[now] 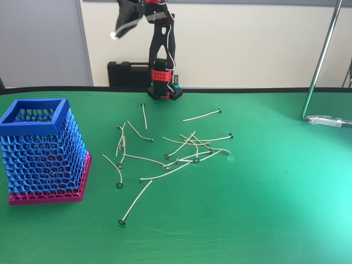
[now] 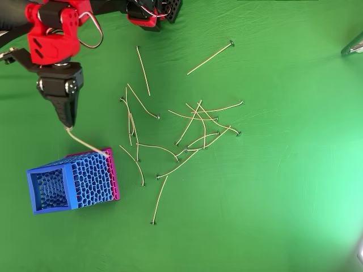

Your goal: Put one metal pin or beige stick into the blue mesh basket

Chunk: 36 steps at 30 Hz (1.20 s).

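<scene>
Overhead view: the red-and-black gripper points down the picture toward the blue mesh basket, its tapered black fingers drawn narrow and pinching the upper end of one beige stick. The stick trails from the fingertips down and to the right, its far end lying over the pink base edge at the basket's upper right corner; whether it touches the basket cannot be told. The basket stands on the green table at lower left, its open blue rim seen at the left and its honeycomb wall and magenta base toward the right. The remaining sticks lie scattered on the cloth to the right of the basket, many crossing one another in a loose cluster, with single ones apart at the top and bottom of the spread. Fixed view: the basket stands upright at the left, blue rim uppermost, pink base on the table. The sticks are strewn over the middle of the cloth, each with a small dark head. The arm rises from its red-and-black base at the far table edge, with the gripper blurred at the top of the picture, so the fingers' state cannot be read there. A metal stand is clamped at the right edge
</scene>
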Available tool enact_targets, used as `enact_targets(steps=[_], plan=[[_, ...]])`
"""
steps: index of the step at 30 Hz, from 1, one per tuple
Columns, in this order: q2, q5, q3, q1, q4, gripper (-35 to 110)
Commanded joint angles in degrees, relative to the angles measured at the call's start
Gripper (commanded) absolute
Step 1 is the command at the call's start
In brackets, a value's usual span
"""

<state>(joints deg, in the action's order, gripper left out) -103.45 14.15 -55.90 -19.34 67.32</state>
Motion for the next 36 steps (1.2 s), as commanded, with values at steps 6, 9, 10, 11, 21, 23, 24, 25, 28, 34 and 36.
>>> enact_targets(steps=[6, 9, 10, 11, 21, 23, 24, 25, 28, 34, 36], plan=[[5.0, 0.1, 3.6, -4.7, -12.7, 1], [8.0, 0.0, 3.5, -5.8, -17.1, 1], [9.1, 0.1, 3.5, -6.2, -18.5, 1], [10.1, 0.1, 3.3, -6.4, -20.1, 1], [21.2, 0.5, 4.1, -8.7, -34.0, 0], [23.3, 0.6, 4.5, -9.1, -36.6, 0], [24.3, 0.5, 4.8, -9.3, -37.8, 0], [25.3, 0.3, 5.1, -9.6, -38.8, 0], [28.0, 0.4, 6.5, -10.3, -40.9, 0], [33.2, 1.6, 9.5, -11.4, -45.5, 0], [34.8, 2.3, 9.8, -11.7, -47.7, 0]])
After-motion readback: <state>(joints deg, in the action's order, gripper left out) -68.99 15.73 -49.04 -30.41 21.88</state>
